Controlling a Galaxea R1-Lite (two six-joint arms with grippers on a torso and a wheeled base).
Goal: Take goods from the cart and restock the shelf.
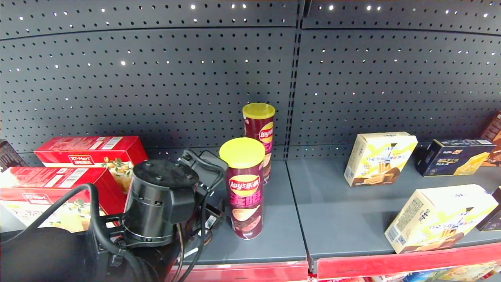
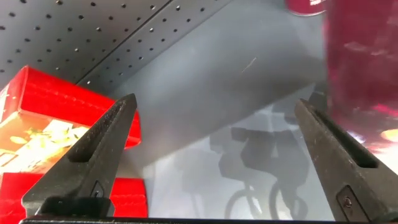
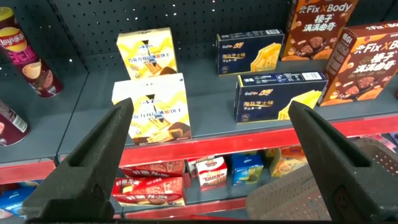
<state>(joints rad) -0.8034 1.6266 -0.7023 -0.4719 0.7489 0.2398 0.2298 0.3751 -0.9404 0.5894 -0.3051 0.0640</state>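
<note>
Across the back of the scene runs a grey pegboard [image 1: 156,78], and below it the grey shelf [image 1: 336,211] stretches from left to right with a red rail [image 1: 391,264] along its near edge. On the left of the shelf lie two red boxes, the far red box [image 1: 90,150] close to the pegboard and the near red box [image 1: 47,188] just in front of it. On the right stand two cream boxes, the far cream box [image 1: 377,158] upright and the near cream box [image 1: 438,217] close to the rail, turned at an angle. Farther right sits a dark blue box [image 1: 454,156], and the right wrist view shows brown boxes [image 3: 364,59] beyond it. Near the middle, two maroon cans with yellow lids stand upright in a line: the far can [image 1: 260,137] close to the pegboard, the near can [image 1: 244,192] close to the shelf's front edge. The left pincer [image 2: 214,102] is over the shelf just left of the near can, its fingers spread wide with nothing between them; the can's side shows just beside one finger [image 2: 336,149], and whether they touch cannot be told. The right pincer [image 3: 211,104] hangs out in front of the rail, before the cream boxes, also spread wide and holding nothing, with small packets [image 3: 208,171] on a lower level beneath it.
</note>
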